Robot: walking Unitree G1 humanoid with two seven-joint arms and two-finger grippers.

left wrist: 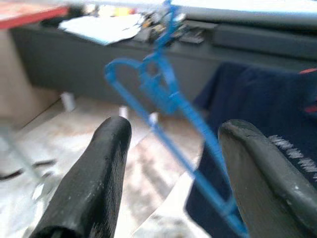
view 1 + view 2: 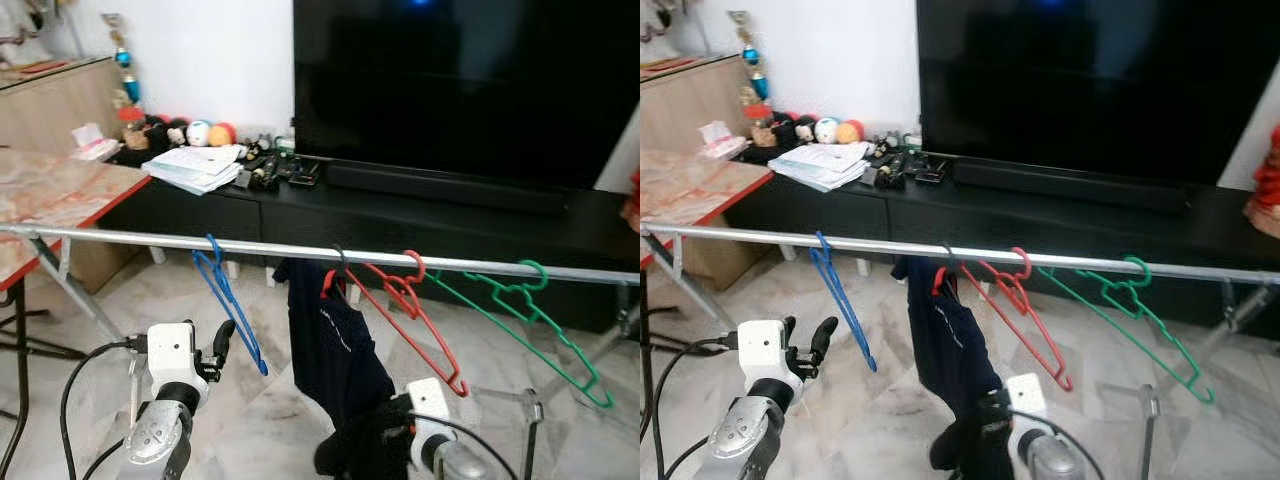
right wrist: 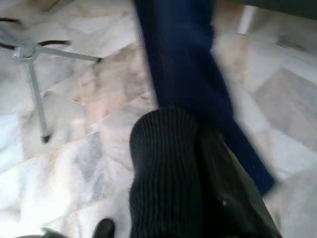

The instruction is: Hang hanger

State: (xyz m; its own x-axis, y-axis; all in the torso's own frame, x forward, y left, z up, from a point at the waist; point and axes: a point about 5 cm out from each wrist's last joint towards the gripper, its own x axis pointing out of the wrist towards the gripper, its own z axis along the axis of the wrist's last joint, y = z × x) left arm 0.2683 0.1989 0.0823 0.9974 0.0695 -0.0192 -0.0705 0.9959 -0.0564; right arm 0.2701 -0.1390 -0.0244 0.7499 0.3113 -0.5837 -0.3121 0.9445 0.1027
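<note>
Across a living room, in front of a black TV console point(image 2: 420, 215), a silver rail point(image 2: 300, 246) carried three empty hangers and one garment. At the rail's left end hung a blue hanger point(image 2: 232, 300), hooked over the bar and tilted down toward the floor. Beside it a dark navy garment point(image 2: 335, 345) draped from another hanger, then a red hanger point(image 2: 415, 315) and, farthest right, a green hanger point(image 2: 525, 320), both slanting downward. Raised below the blue hanger, the left gripper point(image 1: 173, 163) had its two black fingers point(image 1: 94, 178) spread wide apart, the blue hanger framed between them but a little beyond, untouched. Low at the hem of the navy garment sat the right gripper point(image 3: 198, 173), its two fingers closed on the cloth, holding it. A large dark television point(image 2: 470, 80) stood on the console, with papers point(image 2: 200, 165) and small balls point(image 2: 205, 132) at its left, above a marble-patterned floor point(image 2: 270, 410).
</note>
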